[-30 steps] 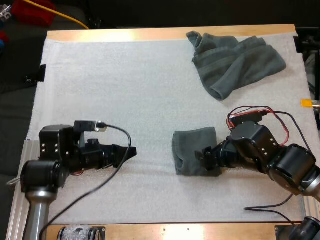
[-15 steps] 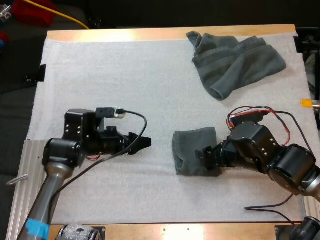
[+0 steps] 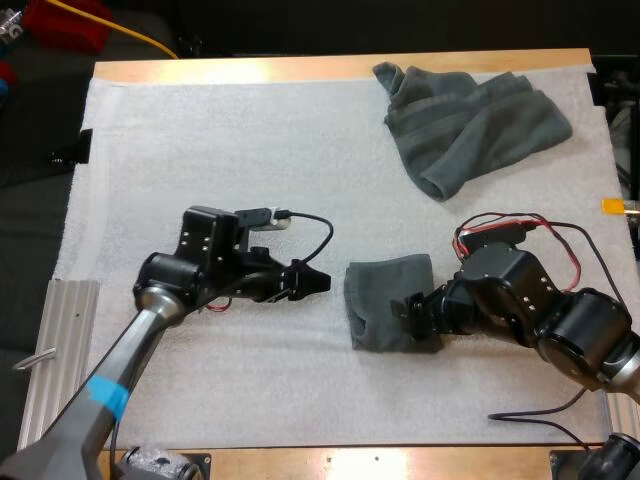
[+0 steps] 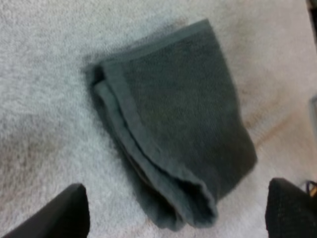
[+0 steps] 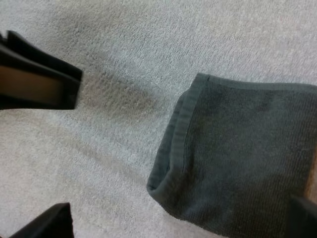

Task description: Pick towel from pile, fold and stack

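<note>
Risk: left hand [image 3: 320, 281], fingers spread and empty, may shove the folded dark grey-green towel [image 3: 383, 292] askew; right hand [image 3: 411, 312] likewise spread, empty.

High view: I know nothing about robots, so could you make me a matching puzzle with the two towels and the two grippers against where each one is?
Things:
1. folded towel
2. crumpled towel
3. left gripper
4. right gripper

Places:
A. far right corner of the mat
B. on the mat, between the two grippers
C. at the folded towel's right edge
D. just left of the folded towel, clear of it

Pairs: 1-B, 2-A, 3-D, 4-C.
</note>
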You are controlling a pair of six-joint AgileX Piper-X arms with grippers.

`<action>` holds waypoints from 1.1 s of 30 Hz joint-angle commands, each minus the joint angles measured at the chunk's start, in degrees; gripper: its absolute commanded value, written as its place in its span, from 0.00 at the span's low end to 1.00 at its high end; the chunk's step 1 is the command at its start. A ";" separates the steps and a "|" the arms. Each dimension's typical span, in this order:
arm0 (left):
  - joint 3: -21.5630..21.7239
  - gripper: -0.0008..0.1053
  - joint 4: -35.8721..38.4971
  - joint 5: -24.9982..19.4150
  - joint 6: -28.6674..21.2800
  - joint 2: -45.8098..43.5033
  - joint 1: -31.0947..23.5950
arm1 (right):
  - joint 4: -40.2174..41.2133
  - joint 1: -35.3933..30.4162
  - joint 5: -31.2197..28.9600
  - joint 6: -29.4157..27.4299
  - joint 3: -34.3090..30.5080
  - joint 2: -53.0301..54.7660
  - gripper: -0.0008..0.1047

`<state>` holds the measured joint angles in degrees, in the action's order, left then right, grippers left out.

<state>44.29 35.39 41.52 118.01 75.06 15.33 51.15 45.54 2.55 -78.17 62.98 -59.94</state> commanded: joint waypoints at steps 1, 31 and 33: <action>0.05 0.68 -1.87 -0.96 1.10 0.67 0.74 | 0.58 0.14 -0.62 -0.01 0.32 0.42 0.78; 2.37 0.68 -13.80 -3.60 13.74 19.99 11.62 | 1.67 0.14 -1.08 -0.01 0.32 0.42 0.77; 3.15 0.68 -13.80 -2.42 14.52 21.15 11.62 | 1.67 0.14 -1.08 -0.01 0.32 0.42 0.77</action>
<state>47.04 22.23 38.51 131.98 96.44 26.72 52.10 45.54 1.89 -78.17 62.98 -59.94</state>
